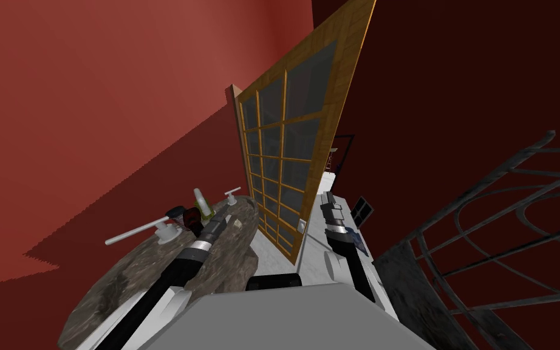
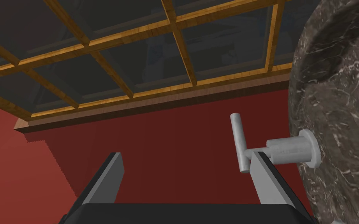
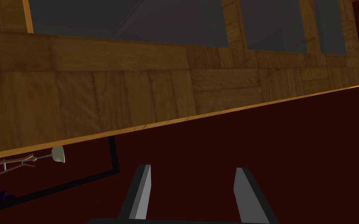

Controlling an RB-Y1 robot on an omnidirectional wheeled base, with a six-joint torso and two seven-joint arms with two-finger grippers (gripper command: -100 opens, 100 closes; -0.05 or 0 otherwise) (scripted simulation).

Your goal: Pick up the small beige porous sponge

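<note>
Two tools, both spread. Left tool (image 2: 186, 155) sits beside one marbled basin (image 2: 338, 97), one white tap handle (image 2: 284, 149) near its finger. One pale beige-green item (image 1: 202, 202), maybe the sponge, lies just beyond. Right tool (image 3: 194, 169) hangs over the pale floor (image 1: 312, 243).

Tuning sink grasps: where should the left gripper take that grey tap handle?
Take the tap handle by its thin crossbar, jaws across the rod, coming from the red wall side: the bar stands clear, while the stem's flange sits against the marble basin.

Veined marble basin (image 2: 338, 97), wooden glass-paned door (image 2: 182, 54)
</note>
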